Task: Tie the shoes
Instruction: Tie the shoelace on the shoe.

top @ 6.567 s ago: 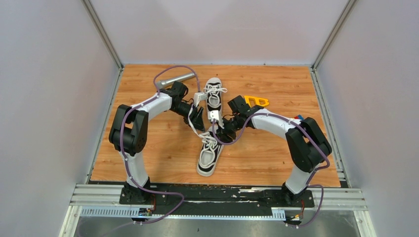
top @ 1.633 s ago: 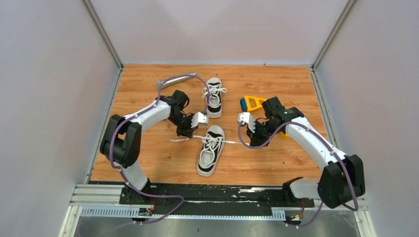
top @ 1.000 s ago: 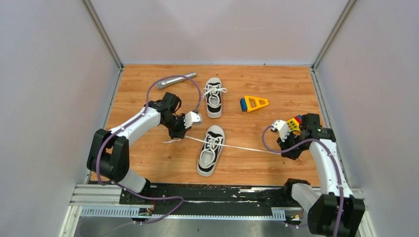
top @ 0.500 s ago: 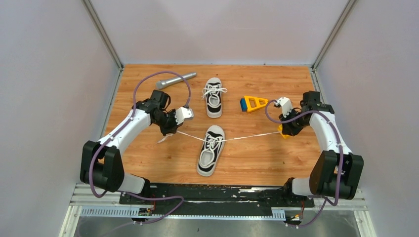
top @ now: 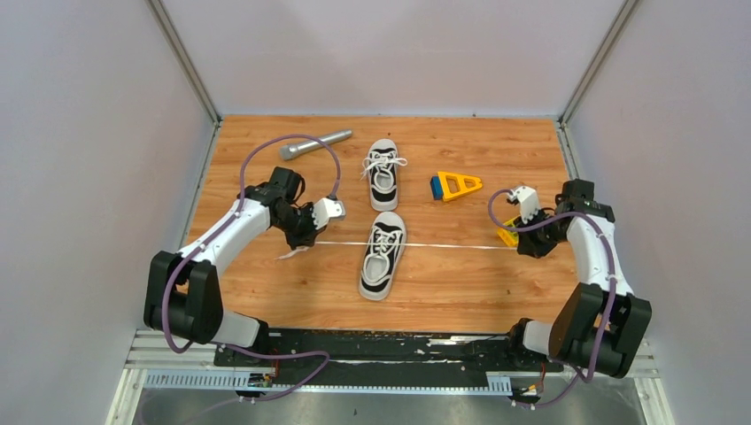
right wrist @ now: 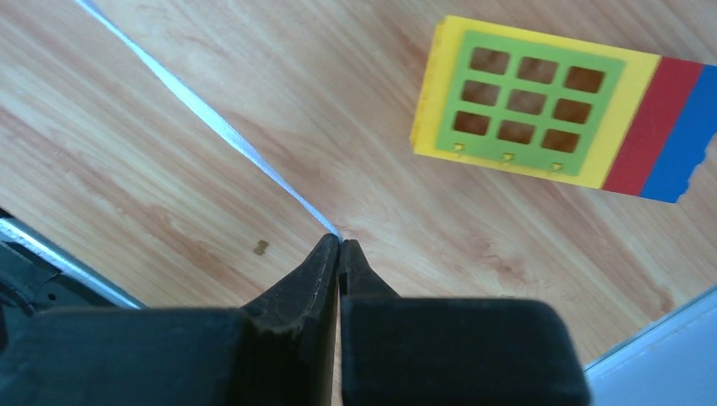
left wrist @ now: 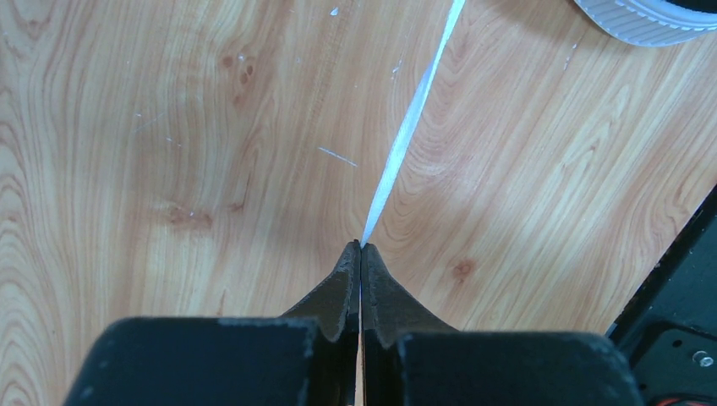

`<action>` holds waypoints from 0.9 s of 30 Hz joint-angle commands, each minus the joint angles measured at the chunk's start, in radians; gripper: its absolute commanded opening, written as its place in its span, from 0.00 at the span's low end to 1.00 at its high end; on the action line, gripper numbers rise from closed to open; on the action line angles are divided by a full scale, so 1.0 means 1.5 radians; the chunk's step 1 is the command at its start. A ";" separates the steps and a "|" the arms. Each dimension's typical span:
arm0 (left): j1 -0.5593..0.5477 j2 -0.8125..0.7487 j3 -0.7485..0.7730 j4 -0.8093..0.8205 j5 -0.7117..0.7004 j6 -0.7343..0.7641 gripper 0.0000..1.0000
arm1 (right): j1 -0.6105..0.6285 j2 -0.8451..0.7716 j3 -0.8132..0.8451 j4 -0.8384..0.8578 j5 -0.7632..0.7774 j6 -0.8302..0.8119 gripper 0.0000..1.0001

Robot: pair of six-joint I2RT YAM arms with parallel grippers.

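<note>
Risk: the lace (top: 443, 245) runs taut in one straight line through the near shoe (top: 383, 257). More outward pull may drag or turn the shoe, or slip the thin lace from a grip. The block (right wrist: 524, 110) just beside the right claw (right wrist: 339, 243) may be knocked.
Left claw (left wrist: 361, 247): jaws together, clamped on lace. Right claw: jaws together, clamped on lace.
Near shoe lies between the claws, well apart from both, nearer the left; far shoe (top: 383, 173) beyond it

A robot lab cell: bare grey walls (top: 89, 133), aluminium rails (top: 173, 351), wood-grain table (top: 292, 292).
</note>
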 commanded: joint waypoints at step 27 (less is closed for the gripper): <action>-0.048 0.184 0.182 0.007 0.197 -0.191 0.00 | 0.500 0.278 0.130 0.244 -0.266 0.021 0.57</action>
